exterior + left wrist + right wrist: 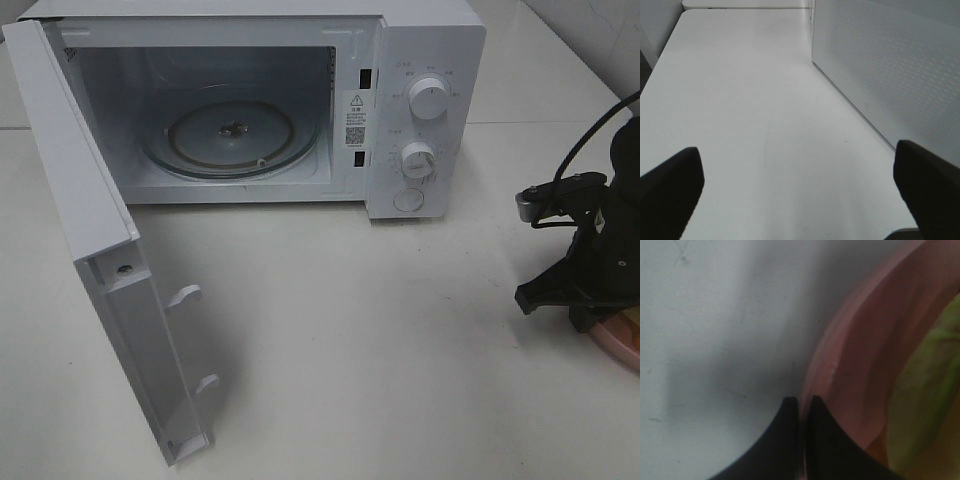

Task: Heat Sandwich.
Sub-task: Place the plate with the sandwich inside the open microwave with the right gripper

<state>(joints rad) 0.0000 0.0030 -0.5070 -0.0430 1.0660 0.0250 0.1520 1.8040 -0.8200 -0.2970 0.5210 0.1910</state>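
grips the rim of the pink plate (860, 355) with the right gripper (801, 412), black fingers (827, 445) drawn narrow, only the thin edge between them. carries the sandwich (927, 390) on that plate, green and pale yellow, near the pinched rim. at the right edge of the table (400, 350), well apart from the microwave (430, 60), both mostly hidden behind the right arm in the high view. cannot tell whether the plate rests on the table or hangs just above it. at the back of the table, stands with door (90, 200) swung wide to the left and glass turntable (230, 135) in sight inside. hovers the left gripper (800, 192) high over the table just beside the door's dotted panel, fingers (670, 187) spread wide, only tabletop between them.
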